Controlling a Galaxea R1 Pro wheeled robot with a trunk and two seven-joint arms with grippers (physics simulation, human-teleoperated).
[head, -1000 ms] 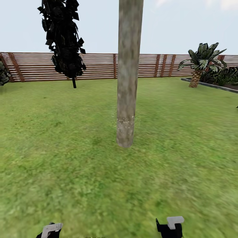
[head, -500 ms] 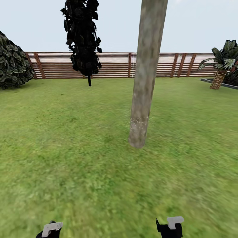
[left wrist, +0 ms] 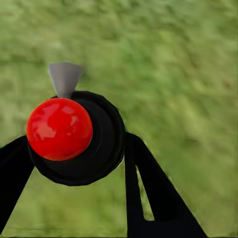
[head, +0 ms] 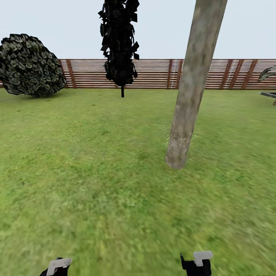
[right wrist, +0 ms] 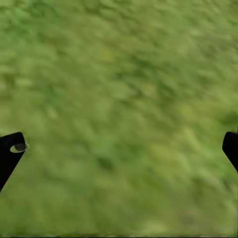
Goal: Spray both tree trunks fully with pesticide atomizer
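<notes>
View has swung left: the tree trunk (head: 190, 96) now sits right of centre in the head view, and a round bush (head: 30, 66) has come in at far left. That's the base or head turning, not the trunk moving.

State now:
- Left gripper (left wrist: 74, 163) is clamped on the atomizer (left wrist: 79, 139). The left wrist view shows its black body, red ball top and grey nozzle (left wrist: 64, 78) between the fingers, with grass beyond.
- Right gripper (right wrist: 119, 148) has its fingers spread wide, nothing between them, just lawn (head: 96, 172) beyond.
- Whitish pesticide specks (head: 180, 137) sit in a low band on the trunk. Above that band the bark looks bare. My read is that this trunk isn't fully covered.
- The dark narrow tree (head: 119, 42) by the fence (head: 153, 73) isn't a target. The second target tree isn't in frame.

Advice for the step:
- If you're turning away to find the second tree, I'd reconsider. This trunk looks only partly done.
- Otherwise stop the turn and square up until the trunk is centred.
- Raise the left arm so the nozzle points at the trunk, not the grass.
- Sweep from the speckled band upward, slowly, then shift round to cover the other sides.
- Keep the right arm tucked low, out of the spray path.
</notes>
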